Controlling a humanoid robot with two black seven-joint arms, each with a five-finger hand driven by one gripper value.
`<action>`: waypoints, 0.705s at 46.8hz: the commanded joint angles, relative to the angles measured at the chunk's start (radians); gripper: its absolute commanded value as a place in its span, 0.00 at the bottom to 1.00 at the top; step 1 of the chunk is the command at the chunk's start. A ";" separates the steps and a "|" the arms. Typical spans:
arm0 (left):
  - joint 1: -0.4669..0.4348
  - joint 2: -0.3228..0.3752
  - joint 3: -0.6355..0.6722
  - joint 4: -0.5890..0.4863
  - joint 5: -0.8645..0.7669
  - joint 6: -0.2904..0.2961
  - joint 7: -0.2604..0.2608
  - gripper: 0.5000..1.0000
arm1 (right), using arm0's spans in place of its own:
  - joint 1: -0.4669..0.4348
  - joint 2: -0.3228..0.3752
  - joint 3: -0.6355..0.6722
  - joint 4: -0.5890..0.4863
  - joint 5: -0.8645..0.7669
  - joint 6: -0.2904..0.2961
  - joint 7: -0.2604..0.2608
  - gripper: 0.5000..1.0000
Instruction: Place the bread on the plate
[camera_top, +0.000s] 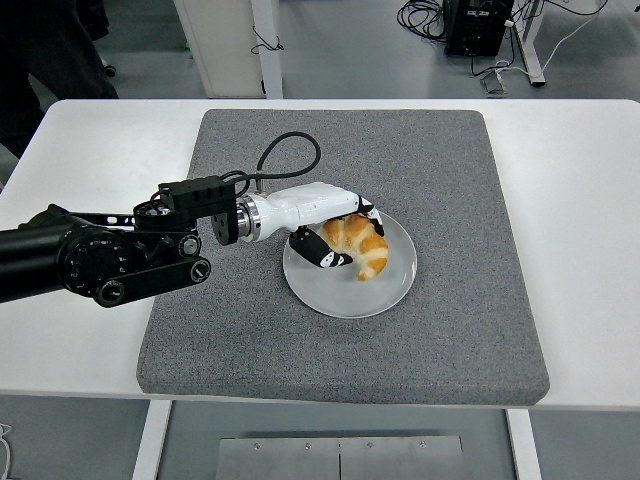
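A: Step in hand, by the look of it: setting down. Croissant (358, 243) low over the plate (392, 291), above its 11 o'clock half, probably touching the surface, though contact not certain from this height.

B: Doing it well?

A: Best to confirm the bread's weight is on the plate before letting go. Then ease the fingers off slowly and evenly, so nothing drags the croissant toward the rim. Lift away up and toward 9 o'clock, back along the arm's own line. Plate is shallow and smooth; a snagged fingertip could roll the bread off onto the grey mat (470, 180).

B: Hand state?

A: Left hand (330, 232) closed around the croissant. Thumb (322, 258) under the near side at about 7 o'clock of the bread, other fingers (366, 207) curled over the far edge at 12 o'clock. No gap seen between fingers and crust, so judged gripping, not yet released.

B: Placement?

A: Croissant lies inside the rim, curved tip pointing toward 6 o'clock near the plate's centre. Plate sits mid-mat, mat on the white table (580, 200).

B: Right hand?

A: Not visible anywhere.
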 joint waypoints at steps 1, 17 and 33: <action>0.004 0.000 0.000 0.004 0.000 0.000 0.000 0.04 | 0.000 0.000 0.000 0.000 0.000 0.000 0.000 1.00; 0.029 -0.021 0.001 0.041 0.001 0.000 0.000 0.04 | 0.000 0.000 0.000 0.000 0.000 -0.001 0.000 1.00; 0.043 -0.038 0.003 0.049 0.012 -0.002 0.012 0.07 | 0.000 0.000 0.000 0.000 0.000 0.000 0.000 1.00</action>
